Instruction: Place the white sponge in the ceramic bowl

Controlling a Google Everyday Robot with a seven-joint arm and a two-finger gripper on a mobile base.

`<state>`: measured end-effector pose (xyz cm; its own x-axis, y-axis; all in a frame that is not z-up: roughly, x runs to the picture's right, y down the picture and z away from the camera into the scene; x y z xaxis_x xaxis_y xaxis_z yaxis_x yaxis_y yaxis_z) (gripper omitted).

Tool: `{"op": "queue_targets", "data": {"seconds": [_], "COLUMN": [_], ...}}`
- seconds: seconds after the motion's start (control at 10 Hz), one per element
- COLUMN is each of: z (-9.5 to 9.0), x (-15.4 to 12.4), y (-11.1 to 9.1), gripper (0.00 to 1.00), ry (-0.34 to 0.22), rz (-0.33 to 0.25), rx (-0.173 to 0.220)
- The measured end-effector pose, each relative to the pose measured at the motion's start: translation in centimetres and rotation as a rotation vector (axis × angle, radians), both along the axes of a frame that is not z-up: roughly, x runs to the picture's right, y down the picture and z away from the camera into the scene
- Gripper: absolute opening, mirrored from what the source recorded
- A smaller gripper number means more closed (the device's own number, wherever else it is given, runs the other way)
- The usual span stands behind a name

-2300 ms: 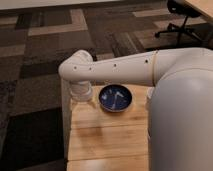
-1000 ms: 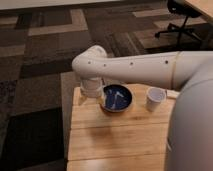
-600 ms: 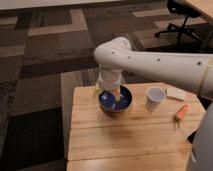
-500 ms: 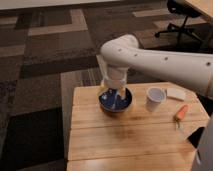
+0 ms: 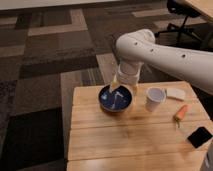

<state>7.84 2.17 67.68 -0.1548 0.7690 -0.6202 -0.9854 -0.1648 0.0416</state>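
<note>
Gripper [image 5: 118, 89] hangs spread wide, seemingly empty, high above the dark blue ceramic bowl [image 5: 105, 101], while the white sponge [image 5: 175, 93] lies flat on the wooden table [image 5: 125, 142] to its right, beyond the white cup [image 5: 155, 99].

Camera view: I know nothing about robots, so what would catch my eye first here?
The big white robot arm reaches in from the right, its gripper hanging well above the dark blue ceramic bowl near the back of the wooden table. Right of the bowl stand a white cup and, beyond it, the white sponge lying on the table.
</note>
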Motion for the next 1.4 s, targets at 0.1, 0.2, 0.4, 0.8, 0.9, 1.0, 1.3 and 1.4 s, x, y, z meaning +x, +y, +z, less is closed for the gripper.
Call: {"op": "queue_targets", "data": {"seconds": [0.1,0.2,0.4,0.8,0.9,1.0,1.3,1.4], "z": [0.0,-0.2,-1.3,-3.3,-3.5,-3.8,-4.0,-3.9], "x": [0.1,0.6,5.0,14.6,16.0,18.4,23.6,25.1], "y": [0.0,0.0,-0.5,-0.7,-0.6,-0.2,0.0,-0.1], "gripper": [0.65,0.65,0.65,0.65,0.65,0.65,0.65,0.65], "ry": [0.001,0.023,0.126,0.296,0.318,0.360,0.445,0.469], "rz": [0.000,0.023,0.120,0.350,0.381,0.426,0.483,0.495], "rx": [0.000,0.000,0.035,0.074,0.073,0.061,-0.005,-0.027]}}
